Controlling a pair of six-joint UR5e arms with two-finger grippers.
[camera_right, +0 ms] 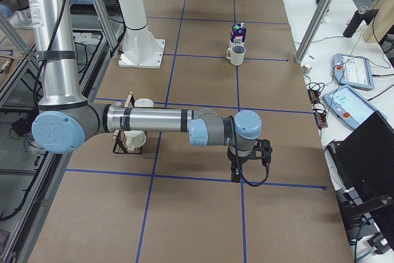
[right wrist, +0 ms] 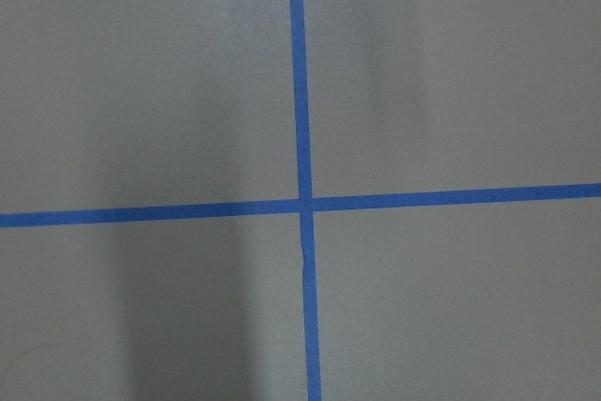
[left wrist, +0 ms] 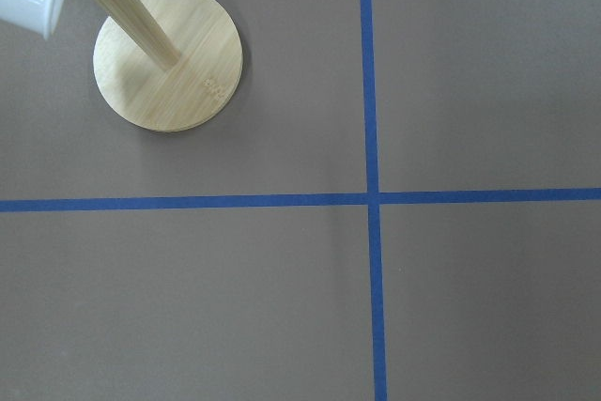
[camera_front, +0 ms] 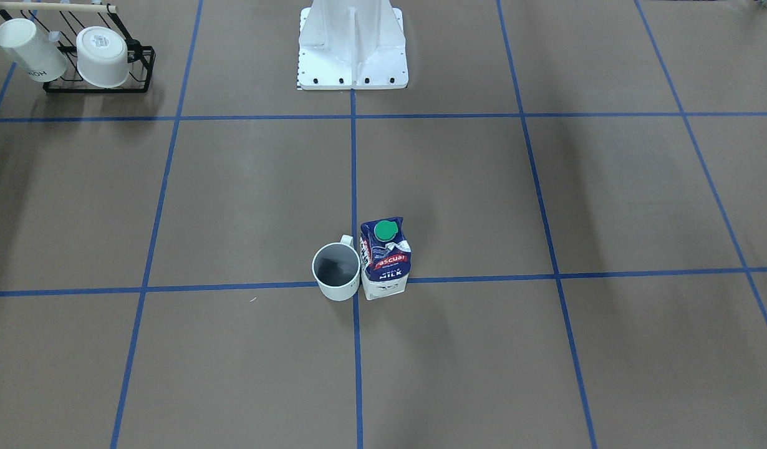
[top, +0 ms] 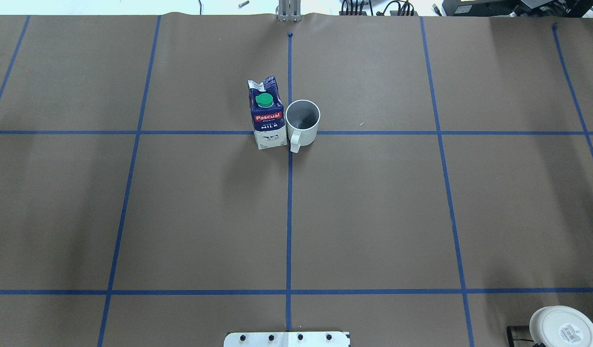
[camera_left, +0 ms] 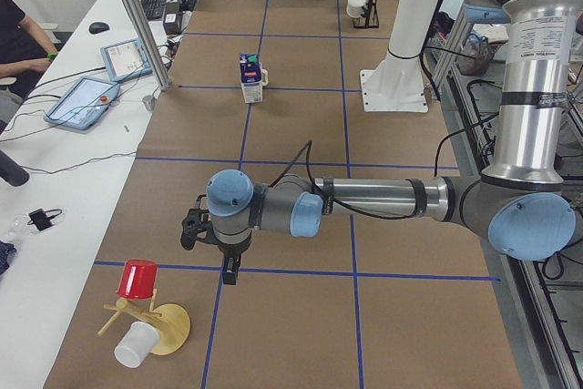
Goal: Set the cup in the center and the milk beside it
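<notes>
The plain white cup (camera_front: 337, 272) stands upright at the center crossing of two blue tape lines, its handle towards the robot base. It also shows in the overhead view (top: 303, 120). The milk carton (camera_front: 385, 257) stands upright right beside it, on its left in the overhead view (top: 266, 114), close enough that they seem to touch. The crossing itself is mostly hidden by them. My left gripper (camera_left: 228, 271) hangs over the table's left end, far from both. My right gripper (camera_right: 236, 175) hangs over the right end. I cannot tell whether either is open or shut.
A black wire rack (camera_front: 100, 78) holds a lettered mug (camera_front: 28, 50) and a wider white cup (camera_front: 103, 56) at the robot's right. A wooden mug tree (camera_left: 150, 325) with a red cup (camera_left: 138, 278) stands near the left gripper. The white robot base (camera_front: 352, 50) stands at the table's edge.
</notes>
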